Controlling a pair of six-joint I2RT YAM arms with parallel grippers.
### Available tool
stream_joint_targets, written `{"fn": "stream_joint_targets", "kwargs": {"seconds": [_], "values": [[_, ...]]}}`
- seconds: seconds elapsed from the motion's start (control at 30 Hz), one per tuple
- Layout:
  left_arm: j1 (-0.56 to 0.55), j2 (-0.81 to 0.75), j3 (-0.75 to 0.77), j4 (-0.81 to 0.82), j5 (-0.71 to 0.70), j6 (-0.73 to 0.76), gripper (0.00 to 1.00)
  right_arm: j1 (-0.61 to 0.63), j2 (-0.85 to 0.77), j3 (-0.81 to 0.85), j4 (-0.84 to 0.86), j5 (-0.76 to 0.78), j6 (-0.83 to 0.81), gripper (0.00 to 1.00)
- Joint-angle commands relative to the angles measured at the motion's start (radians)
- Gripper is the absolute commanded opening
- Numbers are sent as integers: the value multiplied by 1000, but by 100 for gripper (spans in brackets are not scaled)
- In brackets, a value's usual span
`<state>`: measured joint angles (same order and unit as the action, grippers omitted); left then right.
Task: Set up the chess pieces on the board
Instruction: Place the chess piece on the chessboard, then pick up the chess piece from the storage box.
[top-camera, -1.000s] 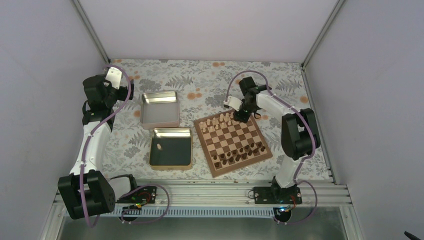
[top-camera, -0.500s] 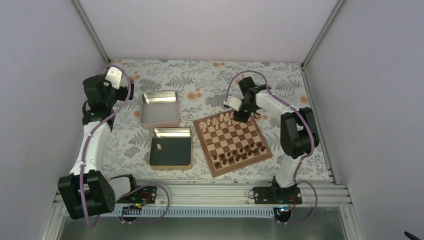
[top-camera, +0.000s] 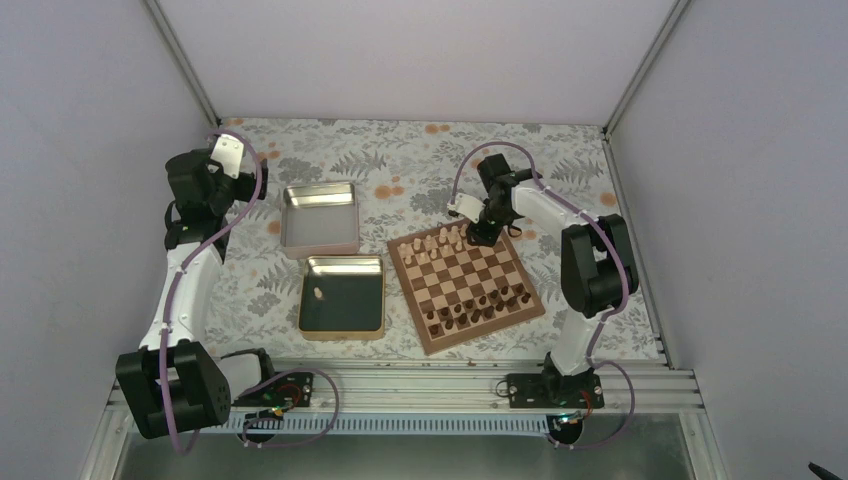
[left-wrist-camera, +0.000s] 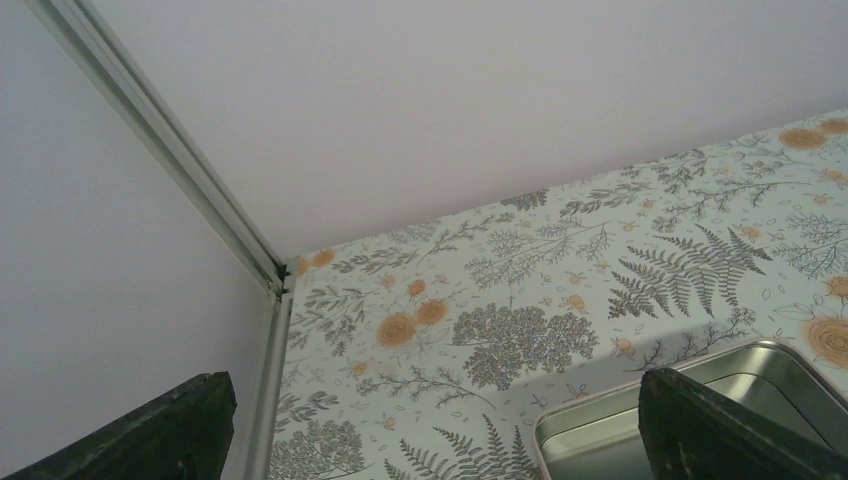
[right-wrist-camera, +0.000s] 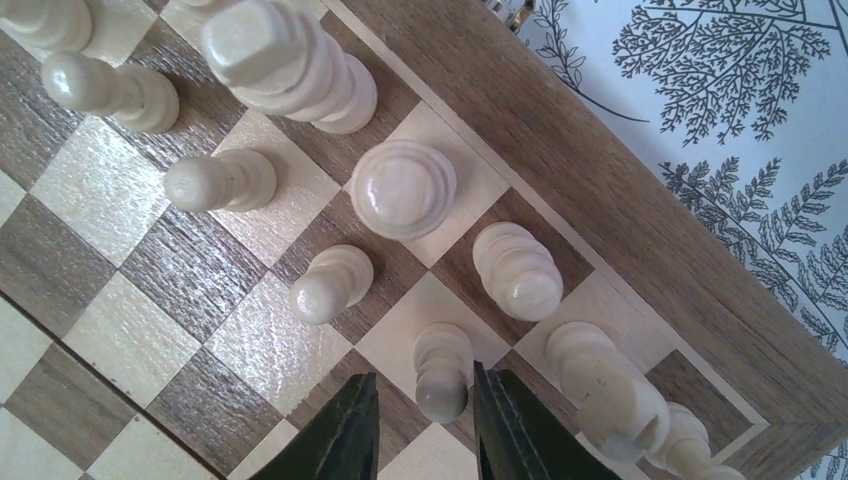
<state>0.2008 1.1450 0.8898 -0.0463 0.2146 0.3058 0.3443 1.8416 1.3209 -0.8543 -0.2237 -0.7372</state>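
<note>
Beige wood, the pawn (right-wrist-camera: 441, 368) stands upright on a square in the second row from the board's (right-wrist-camera: 620, 200) far edge, near its far right corner. The other pale chess pieces (top-camera: 438, 243) are ranked in two rows along that same far edge.

The right gripper (right-wrist-camera: 424, 378) sits straight above the pawn, its dark fingers (right-wrist-camera: 350, 440) flanking it at a narrow opening. Board shows through on one side. On the other, finger and pawn are so close that the wrist view cannot rule out contact. Nothing looks clamped.

The pawn's long axis runs vertically, up between the fingers toward the wrist. The likely next move is a withdrawal, and it should go straight up along that axis. A sideways drift would threaten the pawn and the taller pieces just beside it in the back row.

Dark chessmen (top-camera: 480, 303) fill the board's near edge. Left of the board lie two metal tins, and the nearer tin (top-camera: 355, 295) holds one small pale piece (top-camera: 318, 294), probably the last to be placed. That piece lies on the left arm's side of the board. The left gripper (left-wrist-camera: 432, 380), though, hangs well off beyond the farther tin (top-camera: 320, 215), jaws wide and empty.
</note>
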Motion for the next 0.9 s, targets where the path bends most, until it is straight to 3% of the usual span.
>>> {"fn": "stream_joint_targets", "kwargs": {"seconds": [0.0,0.2,0.37,0.6,0.67,0.87], "values": [[8,-11,6,2,15,0,100,-8,-3,25,-27,-5,-5,28],[8,-12,8,2,12,1,100,25,-64,148,-152,-46,10,28],[8,-14,10,1,10,0,100,211,-89,282,-207,-35,33,29],[11,-25,8,4,-12,0,100,586,60,473,-189,-35,27,33],[12,-30,8,6,-30,0,100,653,94,498,-133,-42,36,36],[20,-11,16,9,-83,0,100,753,278,620,-104,-57,27,35]]}}
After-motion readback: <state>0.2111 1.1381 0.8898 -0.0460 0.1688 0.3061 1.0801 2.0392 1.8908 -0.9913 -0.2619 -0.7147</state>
